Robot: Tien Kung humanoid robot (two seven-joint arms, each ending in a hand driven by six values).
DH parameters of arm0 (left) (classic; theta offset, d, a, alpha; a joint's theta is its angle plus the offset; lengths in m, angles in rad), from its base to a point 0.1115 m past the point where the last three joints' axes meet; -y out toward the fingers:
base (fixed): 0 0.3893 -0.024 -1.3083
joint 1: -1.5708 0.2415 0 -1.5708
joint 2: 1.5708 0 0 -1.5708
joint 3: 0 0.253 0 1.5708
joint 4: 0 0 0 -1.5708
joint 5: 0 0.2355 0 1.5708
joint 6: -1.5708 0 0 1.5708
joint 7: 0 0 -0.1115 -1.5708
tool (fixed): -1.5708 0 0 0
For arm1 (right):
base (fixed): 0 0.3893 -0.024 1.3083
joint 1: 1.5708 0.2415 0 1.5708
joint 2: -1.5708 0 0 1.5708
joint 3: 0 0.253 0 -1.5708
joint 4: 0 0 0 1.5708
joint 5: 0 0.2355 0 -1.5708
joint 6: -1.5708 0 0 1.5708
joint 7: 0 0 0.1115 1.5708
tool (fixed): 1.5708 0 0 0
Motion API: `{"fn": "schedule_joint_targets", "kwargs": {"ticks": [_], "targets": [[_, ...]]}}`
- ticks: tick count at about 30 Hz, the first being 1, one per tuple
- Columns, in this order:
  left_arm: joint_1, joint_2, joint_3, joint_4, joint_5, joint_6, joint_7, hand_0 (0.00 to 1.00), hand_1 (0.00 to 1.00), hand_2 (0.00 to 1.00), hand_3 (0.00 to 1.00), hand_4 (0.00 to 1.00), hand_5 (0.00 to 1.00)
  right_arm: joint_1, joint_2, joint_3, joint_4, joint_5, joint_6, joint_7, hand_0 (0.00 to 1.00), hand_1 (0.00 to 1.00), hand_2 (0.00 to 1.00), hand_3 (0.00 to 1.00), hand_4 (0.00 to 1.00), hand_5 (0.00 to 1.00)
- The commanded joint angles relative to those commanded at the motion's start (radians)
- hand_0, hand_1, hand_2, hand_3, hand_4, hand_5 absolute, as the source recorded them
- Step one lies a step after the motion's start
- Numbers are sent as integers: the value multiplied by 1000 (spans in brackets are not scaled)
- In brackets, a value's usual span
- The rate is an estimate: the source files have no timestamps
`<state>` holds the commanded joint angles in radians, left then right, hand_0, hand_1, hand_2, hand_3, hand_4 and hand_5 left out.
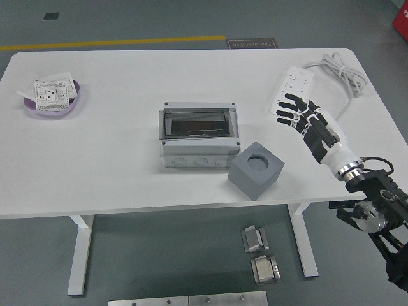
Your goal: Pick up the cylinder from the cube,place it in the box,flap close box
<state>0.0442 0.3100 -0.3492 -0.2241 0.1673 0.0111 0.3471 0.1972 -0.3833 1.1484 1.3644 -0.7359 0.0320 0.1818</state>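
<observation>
A grey box [197,137] with a dark see-through flap lying shut over its top stands mid-table. In front of it to the right sits a grey cube [256,169] with a round empty socket in its top face. No cylinder shows anywhere; the flap hides what is inside the box. My right hand [299,116] hovers well to the right of the box, over the table near a power strip, fingers spread and holding nothing. The left arm is out of view.
A white power strip [290,87] with its coiled cable [341,69] lies at the back right. A purple bowl [53,101] holding a white socket plate sits at the far left. Metal blocks [260,255] lie on the floor below the table.
</observation>
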Motion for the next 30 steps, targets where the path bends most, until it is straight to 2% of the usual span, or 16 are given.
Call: {"fn": "schedule_joint_targets", "kwargs": {"ticks": [2, 7, 8, 12, 30], "targets": [[0, 2, 2, 0, 1, -1, 1, 816, 815, 808, 885, 911, 507, 2, 0, -1, 3, -4, 9, -6, 810, 744, 763, 783, 998, 624], [-3, 12, 9, -1, 3, -2, 3, 816, 815, 808, 885, 911, 507, 8, 0, 0, 10, -10, 17, -11, 810, 744, 763, 783, 998, 624], [-4, 14, 10, -1, 4, -2, 4, 814, 812, 805, 885, 915, 509, 10, 0, 1, 11, -10, 18, -11, 840, 780, 803, 832, 998, 624], [-7, 19, 9, -1, 7, -3, 4, 814, 812, 805, 885, 915, 509, 14, -1, 5, 17, -7, 22, -12, 840, 780, 803, 832, 998, 624], [4, -1, -28, -5, 26, 1, 1, 810, 806, 799, 880, 880, 476, 11, 10, 56, 51, -41, 25, -24, 847, 789, 817, 837, 998, 656]]}}
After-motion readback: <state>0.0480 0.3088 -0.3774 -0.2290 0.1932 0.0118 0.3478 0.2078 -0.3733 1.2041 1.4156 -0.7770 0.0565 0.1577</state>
